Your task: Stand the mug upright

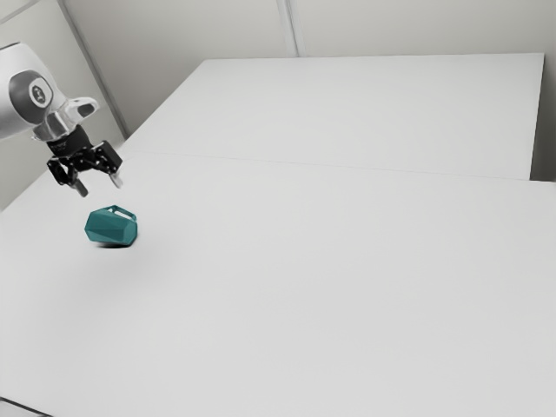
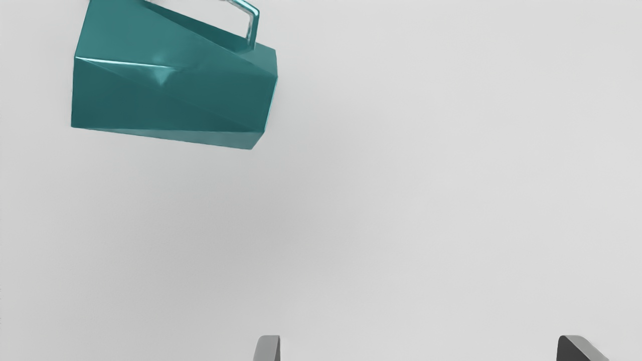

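Gripper [image 1: 99,185] is wide open, holding nothing, up in the air over the white table [image 1: 347,287], at the exterior view's left, on the end of the arm [image 1: 33,94]. Mug [image 1: 111,228] lies on its side on the table, below the fingertips and near them, a touch to the exterior view's right, apart from both fingers. Wrist view has it out past the fingertips, off to one finger's side rather than centered between the two. Handle [image 2: 254,25] is on the upper side, its loop partly cut off in the wrist view. Mouth is hidden, can't tell which end it is. Pale wall [image 1: 174,30] behind the table. Dark line [image 1: 26,407] at the exterior view's near left corner, cut off, can't tell what it is.
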